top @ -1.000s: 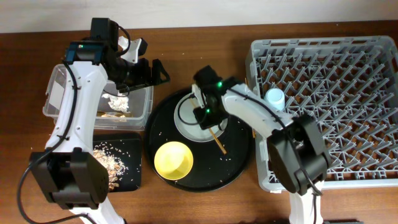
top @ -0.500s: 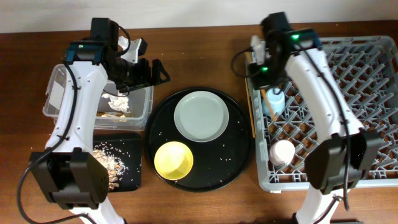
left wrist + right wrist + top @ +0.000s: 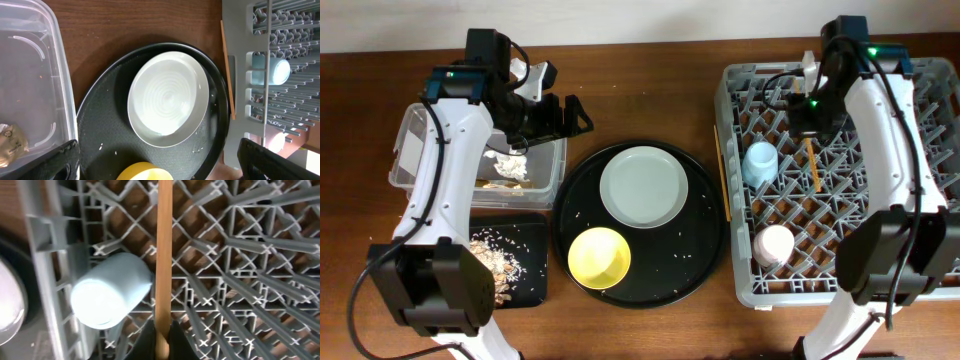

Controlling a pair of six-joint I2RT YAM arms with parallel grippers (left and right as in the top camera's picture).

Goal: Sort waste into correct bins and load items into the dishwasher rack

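My right gripper [image 3: 808,128] is shut on a wooden chopstick [image 3: 812,166] and holds it over the grey dishwasher rack [image 3: 920,90]; the right wrist view shows the chopstick [image 3: 163,255] in the jaws [image 3: 162,335]. A light-blue cup [image 3: 760,163] and a pink cup [image 3: 775,243] lie in the rack. A second chopstick [image 3: 723,180] lies along the rack's left edge. The pale plate [image 3: 642,187] and yellow bowl [image 3: 599,256] sit on the round black tray [image 3: 705,250]. My left gripper [image 3: 570,118] is open and empty beside the clear tub [image 3: 415,150].
The clear tub holds a white tissue [image 3: 507,161] and a gold-brown wrapper [image 3: 10,142]. The small black tray [image 3: 535,285] holds tan food scraps [image 3: 500,255]. Rice crumbs dot the round tray. The left wrist view shows the plate [image 3: 170,97] and the bowl's rim [image 3: 145,171].
My right gripper has carried a chopstick from the round tray to above the rack, right of the blue cup. A pink cup still lies in the rack. The left arm has not moved.
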